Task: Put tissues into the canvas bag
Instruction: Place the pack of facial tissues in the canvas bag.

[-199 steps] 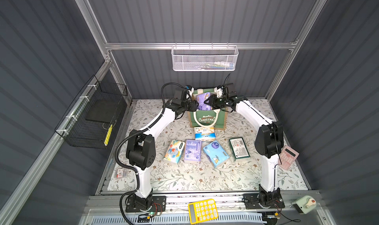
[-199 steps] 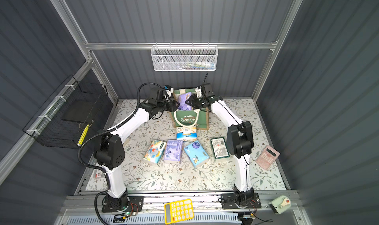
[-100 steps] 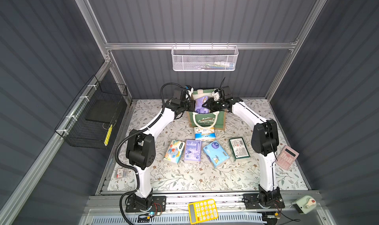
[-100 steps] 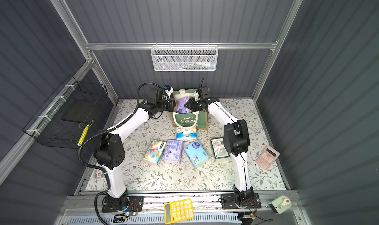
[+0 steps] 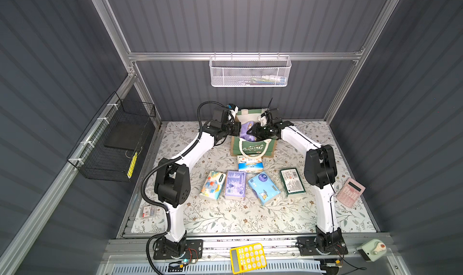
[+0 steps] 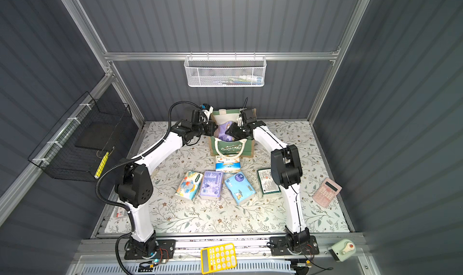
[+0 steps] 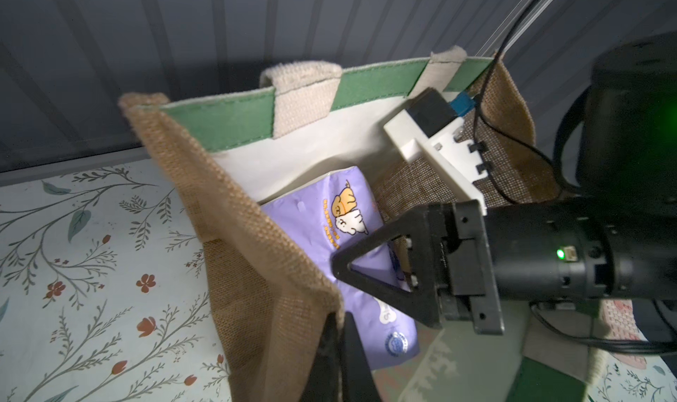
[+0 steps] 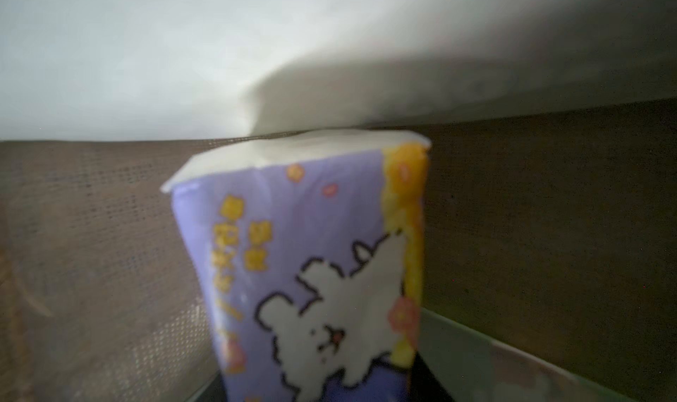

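Note:
The canvas bag [image 5: 253,149] [image 6: 231,148] stands upright at the back of the table, green front facing me. My left gripper [image 5: 234,129] [image 7: 339,345] is shut on the top edge of its tan jute side [image 7: 234,213]. My right gripper [image 5: 250,132] [image 8: 318,385] reaches into the bag's mouth, holding a lavender tissue pack [image 5: 246,129] [image 7: 322,228] [image 8: 311,253] that sits tilted inside against the cream lining. On the table in front lie the other tissues: white-blue-orange [image 5: 250,164], cartoon-printed white [image 5: 213,185], purple-white [image 5: 235,185], light blue [image 5: 263,188], dark green [image 5: 292,182].
A yellow calculator [image 5: 247,257] lies on the front rail and a pink calculator [image 5: 350,191] at the table's right edge. A white mesh basket [image 5: 250,72] hangs on the back wall, a black wire basket [image 5: 112,143] on the left wall. A small box [image 5: 148,211] lies front left.
My left gripper has shut on the bag's side edge. My right gripper has lowered the lavender pack from above the bag's mouth down into the bag.

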